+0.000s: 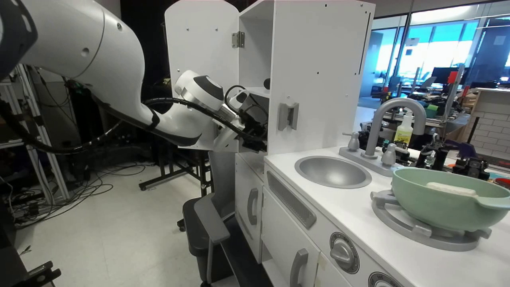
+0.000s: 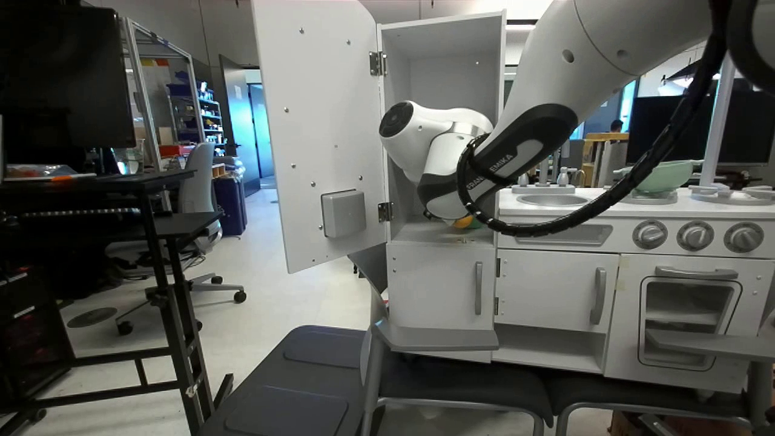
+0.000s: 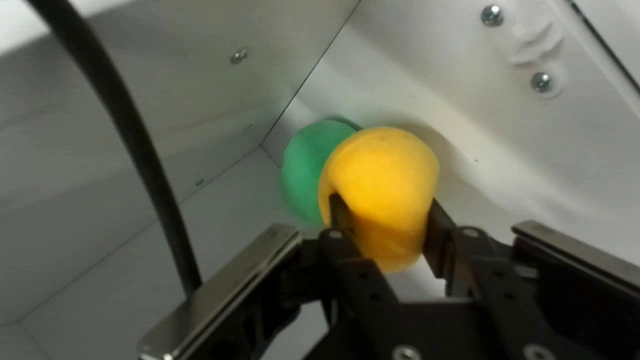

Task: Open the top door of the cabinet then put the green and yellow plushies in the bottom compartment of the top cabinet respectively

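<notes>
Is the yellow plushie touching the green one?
Cannot tell: in the wrist view the yellow plushie hides part of the green plushie, and any contact or gap. Neither exterior view settles it.

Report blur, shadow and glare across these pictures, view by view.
Wrist view: the yellow plushie looks slightly soft, and a shadow falls beside it on the white cabinet interior; in an exterior view, the windows are washed out; in an exterior view, the distant doorway shines blue-white.
</notes>
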Robot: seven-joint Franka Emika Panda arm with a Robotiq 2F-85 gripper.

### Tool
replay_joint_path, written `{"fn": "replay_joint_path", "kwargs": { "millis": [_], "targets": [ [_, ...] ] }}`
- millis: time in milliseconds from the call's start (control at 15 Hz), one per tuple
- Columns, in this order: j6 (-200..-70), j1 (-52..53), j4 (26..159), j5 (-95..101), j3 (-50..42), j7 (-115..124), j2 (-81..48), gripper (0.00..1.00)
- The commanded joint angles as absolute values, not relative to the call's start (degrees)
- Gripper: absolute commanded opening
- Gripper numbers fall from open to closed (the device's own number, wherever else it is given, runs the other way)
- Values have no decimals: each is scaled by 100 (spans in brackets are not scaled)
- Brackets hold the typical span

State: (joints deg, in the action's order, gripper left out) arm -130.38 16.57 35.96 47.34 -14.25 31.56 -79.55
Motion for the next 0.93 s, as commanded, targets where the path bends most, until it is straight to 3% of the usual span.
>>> {"fn": "replay_joint_path", "kwargs": {
  "millis": [0,267,867],
  "targets": [
    [-12931,1541,3135,4678,-1445,3007,-8148,71],
    [-12941,1573,3151,4661,-1403,2988,-8105,98],
    [-13014,1760,3272,4619,-1184,2933,-8004,100]
  ]
}}
